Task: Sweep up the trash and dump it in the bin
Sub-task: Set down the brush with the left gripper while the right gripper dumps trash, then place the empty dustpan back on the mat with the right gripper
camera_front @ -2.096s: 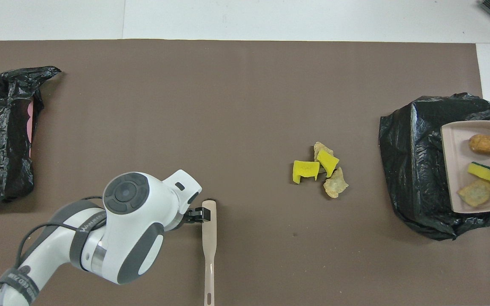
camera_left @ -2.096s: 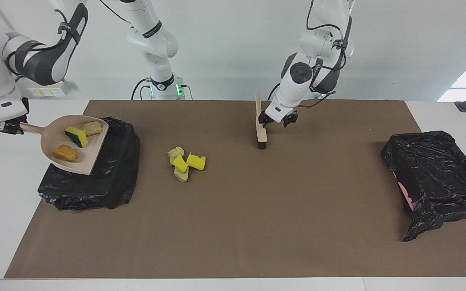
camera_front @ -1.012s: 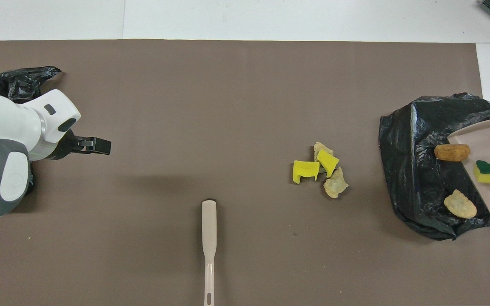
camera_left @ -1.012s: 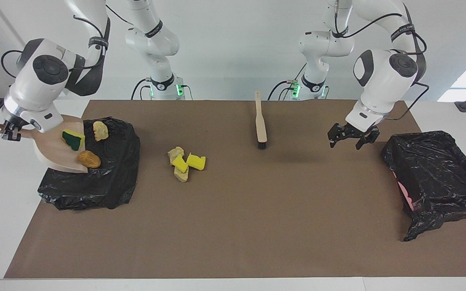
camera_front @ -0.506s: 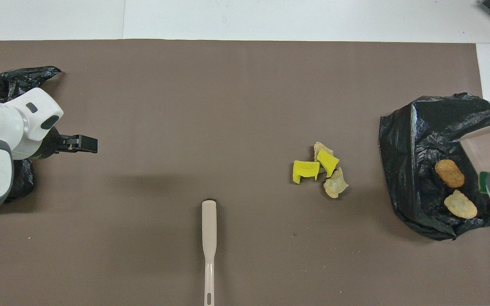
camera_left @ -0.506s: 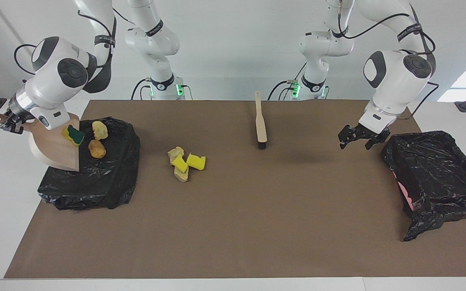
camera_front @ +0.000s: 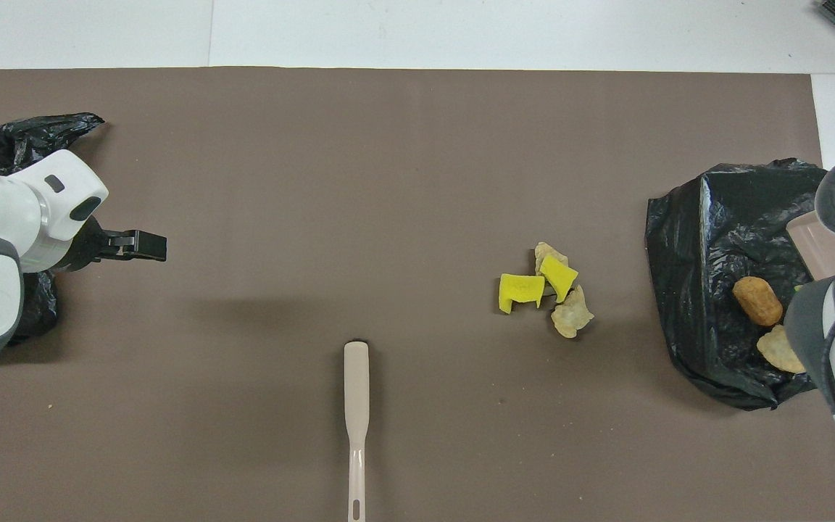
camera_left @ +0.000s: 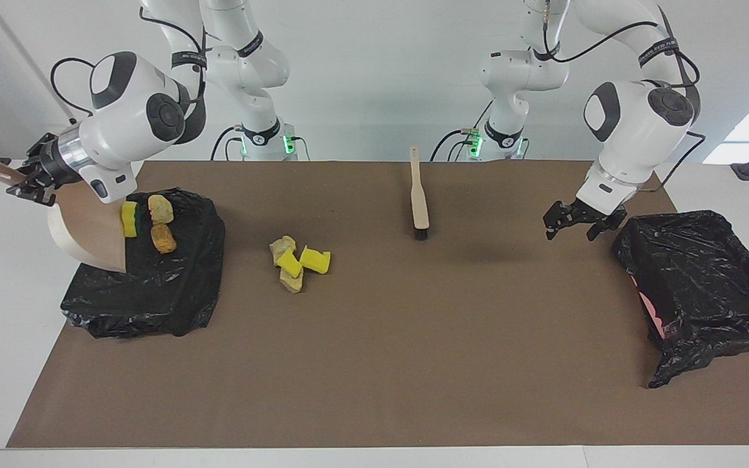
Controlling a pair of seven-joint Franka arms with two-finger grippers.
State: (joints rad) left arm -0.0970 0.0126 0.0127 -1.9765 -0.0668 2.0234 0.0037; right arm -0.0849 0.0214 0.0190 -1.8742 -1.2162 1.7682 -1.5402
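My right gripper (camera_left: 26, 184) is shut on the handle of the beige dustpan (camera_left: 88, 234), which is tipped steeply over the black-bagged bin (camera_left: 153, 292) at the right arm's end. A yellow-green sponge (camera_left: 130, 219), a tan lump (camera_left: 160, 208) and an orange-brown lump (camera_left: 164, 239) lie on the bin's bag at the pan's lip. More trash (camera_left: 299, 262) sits in a small pile on the mat, also in the overhead view (camera_front: 544, 288). My left gripper (camera_left: 573, 224) is open and empty above the mat beside the other bin (camera_left: 699, 286).
A beige brush (camera_left: 419, 195) lies on the brown mat (camera_left: 413, 357) near the robots, mid-table, bristles toward the table's middle. It also shows in the overhead view (camera_front: 356, 406). The second black-bagged bin stands at the left arm's end.
My right gripper has tipped the dustpan steeper, and the sponge and two lumps slid off it onto the bin's bag. My left gripper left the brush, moved beside the other bin, and stopped.
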